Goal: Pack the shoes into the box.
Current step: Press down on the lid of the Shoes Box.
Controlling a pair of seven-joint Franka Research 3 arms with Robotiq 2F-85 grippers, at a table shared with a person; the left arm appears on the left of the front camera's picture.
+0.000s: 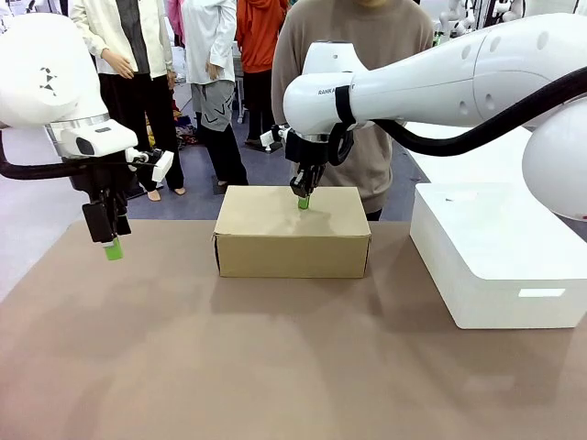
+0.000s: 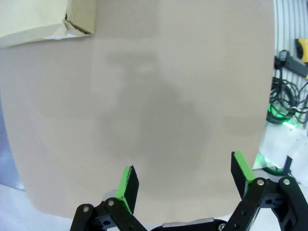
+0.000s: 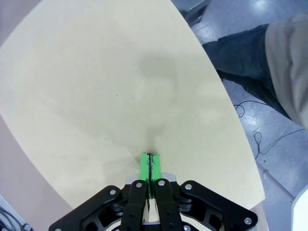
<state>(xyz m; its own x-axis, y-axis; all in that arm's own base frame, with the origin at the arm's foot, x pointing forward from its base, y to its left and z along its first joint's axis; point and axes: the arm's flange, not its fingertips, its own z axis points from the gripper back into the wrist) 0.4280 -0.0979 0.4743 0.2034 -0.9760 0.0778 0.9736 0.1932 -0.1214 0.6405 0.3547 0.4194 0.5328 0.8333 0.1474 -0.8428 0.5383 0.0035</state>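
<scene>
On top of the closed tan-brown rectangular cardboard box, near the far edge of its lid, the right pincer points straight down with its two green pads pressed flat together and nothing between them, the tips touching or just above the lid; which of the two cannot be told. Its wrist view looks down on the smooth pale lid, where a faint shadow lies ahead of the fingertips, and past the lid's edge on the grey floor and the trousers of a person in a beige sweater who stands just behind the box at the far side. Over the left edge of the brown bench, well apart from the box, the left pincer hangs above the surface with its green-padded fingers spread wide and empty; its wrist view shows bare bench top beneath it and a corner of the box at the upper left. A large glossy white rectangular block rests along the right edge of the bench, near the box and not touching it.
</scene>
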